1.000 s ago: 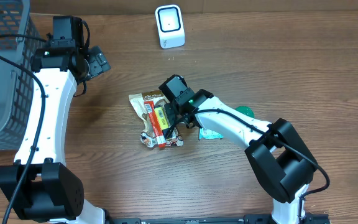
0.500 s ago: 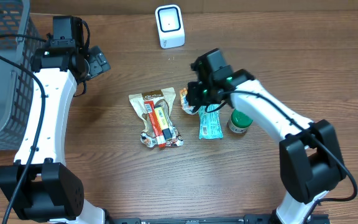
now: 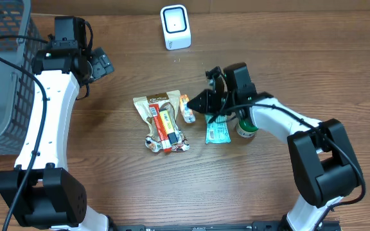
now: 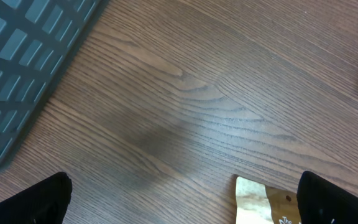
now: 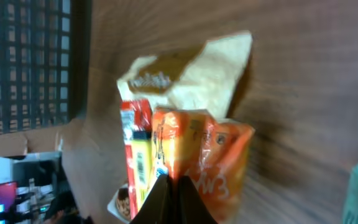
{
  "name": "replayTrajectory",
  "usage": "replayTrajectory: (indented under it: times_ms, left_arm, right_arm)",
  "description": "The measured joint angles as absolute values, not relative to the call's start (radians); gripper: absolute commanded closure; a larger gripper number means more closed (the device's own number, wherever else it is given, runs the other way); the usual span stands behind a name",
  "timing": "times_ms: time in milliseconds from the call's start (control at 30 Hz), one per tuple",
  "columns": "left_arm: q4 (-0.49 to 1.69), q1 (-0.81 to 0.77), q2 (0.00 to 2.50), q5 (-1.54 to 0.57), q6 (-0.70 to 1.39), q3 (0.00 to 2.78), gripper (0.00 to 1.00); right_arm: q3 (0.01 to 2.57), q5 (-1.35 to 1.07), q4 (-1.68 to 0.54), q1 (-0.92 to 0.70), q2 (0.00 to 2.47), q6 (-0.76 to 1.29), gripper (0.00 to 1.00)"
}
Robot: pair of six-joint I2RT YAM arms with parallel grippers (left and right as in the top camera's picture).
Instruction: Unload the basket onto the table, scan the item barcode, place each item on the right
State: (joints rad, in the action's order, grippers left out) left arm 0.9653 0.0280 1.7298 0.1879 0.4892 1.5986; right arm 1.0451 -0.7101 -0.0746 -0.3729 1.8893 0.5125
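Note:
My right gripper (image 3: 198, 104) is shut on the edge of a small orange snack packet (image 3: 185, 108), held just right of the snack pile. In the right wrist view the black fingers (image 5: 174, 200) pinch together on that orange packet (image 5: 224, 155), with a beige pouch (image 5: 194, 68) and a red-and-yellow bar (image 5: 135, 158) blurred behind it. The white barcode scanner (image 3: 175, 27) stands at the back of the table. My left gripper (image 3: 100, 64) hovers open at the far left; in its own view the gripper (image 4: 188, 205) has only wood and a pouch corner (image 4: 263, 200) between its fingertips.
A pile of snack packs (image 3: 162, 125) lies mid-table. A teal packet (image 3: 217, 133) and a green-lidded jar (image 3: 248, 126) sit under my right arm. A grey plastic basket (image 3: 2, 70) fills the left edge.
My right gripper came away from the snack pile with the orange packet, moved right, then swung round so that it points left. The left arm has stayed still.

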Motion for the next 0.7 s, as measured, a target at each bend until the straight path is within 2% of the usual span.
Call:
replayTrajectory:
  times_ms: [133,500,700]
  left_arm:
    - [0.965,0.028,1.730,0.188,0.489,1.599,0.00]
    - [0.965,0.028,1.730,0.188,0.489,1.599,0.00]
    - [0.965,0.028,1.730,0.188,0.489,1.599,0.00]
  right_arm:
    - [0.971,-0.722,0.019,-0.373,1.889,0.566,0.96]
    - [0.913,-0.680,0.041,-0.373,1.889,0.603,0.95]
    - [0.913,-0.632,0.008,-0.373,1.889,0.598,0.76]
